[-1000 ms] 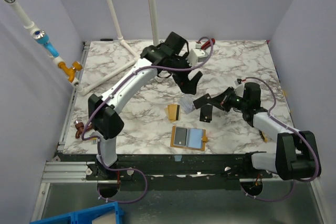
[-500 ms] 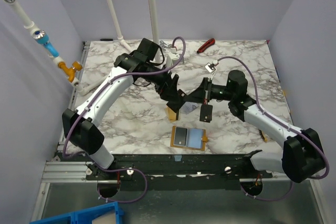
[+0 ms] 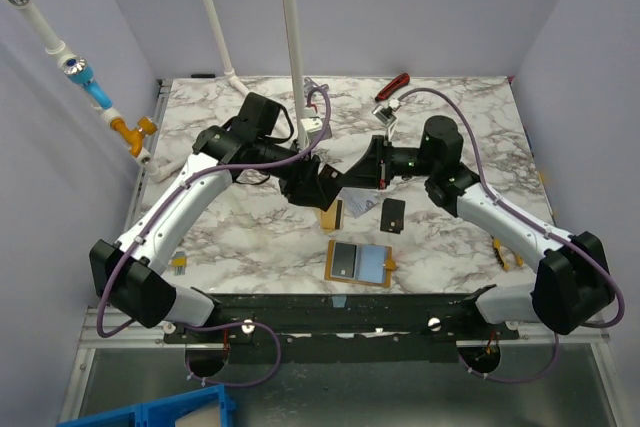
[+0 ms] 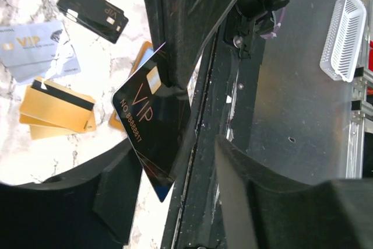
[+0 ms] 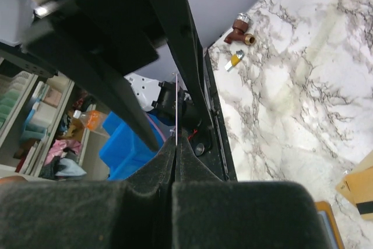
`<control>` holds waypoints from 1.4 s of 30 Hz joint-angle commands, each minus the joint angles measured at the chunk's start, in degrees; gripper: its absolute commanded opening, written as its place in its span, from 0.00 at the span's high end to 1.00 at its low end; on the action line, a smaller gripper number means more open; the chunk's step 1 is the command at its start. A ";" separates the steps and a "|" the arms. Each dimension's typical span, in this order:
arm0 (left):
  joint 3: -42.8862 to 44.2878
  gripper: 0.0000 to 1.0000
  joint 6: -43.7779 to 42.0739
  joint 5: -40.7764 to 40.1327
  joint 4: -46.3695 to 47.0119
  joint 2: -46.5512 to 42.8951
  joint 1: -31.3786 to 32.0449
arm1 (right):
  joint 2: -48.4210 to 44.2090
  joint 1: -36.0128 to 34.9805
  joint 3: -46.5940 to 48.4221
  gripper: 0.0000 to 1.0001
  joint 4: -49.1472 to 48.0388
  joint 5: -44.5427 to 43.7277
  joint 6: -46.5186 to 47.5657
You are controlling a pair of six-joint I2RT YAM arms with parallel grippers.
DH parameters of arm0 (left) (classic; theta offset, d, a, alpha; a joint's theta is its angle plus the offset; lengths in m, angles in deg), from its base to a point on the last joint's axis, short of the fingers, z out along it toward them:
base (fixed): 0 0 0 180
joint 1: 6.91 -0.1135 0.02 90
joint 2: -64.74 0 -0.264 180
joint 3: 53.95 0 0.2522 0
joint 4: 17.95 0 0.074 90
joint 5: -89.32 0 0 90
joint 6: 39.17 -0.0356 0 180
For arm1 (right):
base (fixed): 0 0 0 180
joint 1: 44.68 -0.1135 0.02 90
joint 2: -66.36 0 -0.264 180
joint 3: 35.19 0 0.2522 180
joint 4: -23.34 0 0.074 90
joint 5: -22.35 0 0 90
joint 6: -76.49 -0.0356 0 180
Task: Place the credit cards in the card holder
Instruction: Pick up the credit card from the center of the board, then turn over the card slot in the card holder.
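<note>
Black VIP card (image 4: 152, 125) up in the air between two pincers.
Pinched thin-edge in shut right pincer (image 5: 176, 138); left pincer (image 4: 175, 161) half open around it, above gold cards (image 4: 55, 111) on tabletop (image 3: 440, 247).

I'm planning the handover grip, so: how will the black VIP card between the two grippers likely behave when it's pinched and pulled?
The black VIP card looks thin and flat with no bend, so it is probably stiff yet slightly springy. Its glossy face suggests it could slip in a light pinch. The right gripper holds it edge-on by a narrow margin, so a sideways tug may twist it.
</note>
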 commanded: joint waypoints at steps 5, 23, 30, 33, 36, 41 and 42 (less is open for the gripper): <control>-2.33 0.79 0.02 4.94 2.39 -2.33 -0.89 | 2.01 -2.94 5.48 0.99 5.65 1.21 6.78; 0.25 0.66 -5.52 9.99 -4.92 0.04 -2.78 | 2.33 -3.67 7.83 0.99 9.97 1.93 10.29; 1.90 0.74 -5.38 10.00 -5.48 0.53 -3.07 | 2.93 -4.88 9.77 0.99 13.82 2.73 12.97; 2.29 0.81 -5.52 10.06 -6.22 1.00 -3.12 | 3.02 -5.16 10.13 0.99 13.45 2.48 12.96; 1.22 0.95 -5.43 10.25 -6.25 0.91 -3.12 | 2.86 -5.26 10.22 0.99 12.69 1.85 12.78; 0.49 1.00 -5.18 10.31 -6.05 0.02 -3.12 | 2.67 -5.26 10.02 0.99 9.43 1.17 10.60; 0.50 1.00 -5.06 10.61 -5.98 -0.16 -3.13 | 2.68 -5.26 9.68 0.99 8.01 1.03 9.57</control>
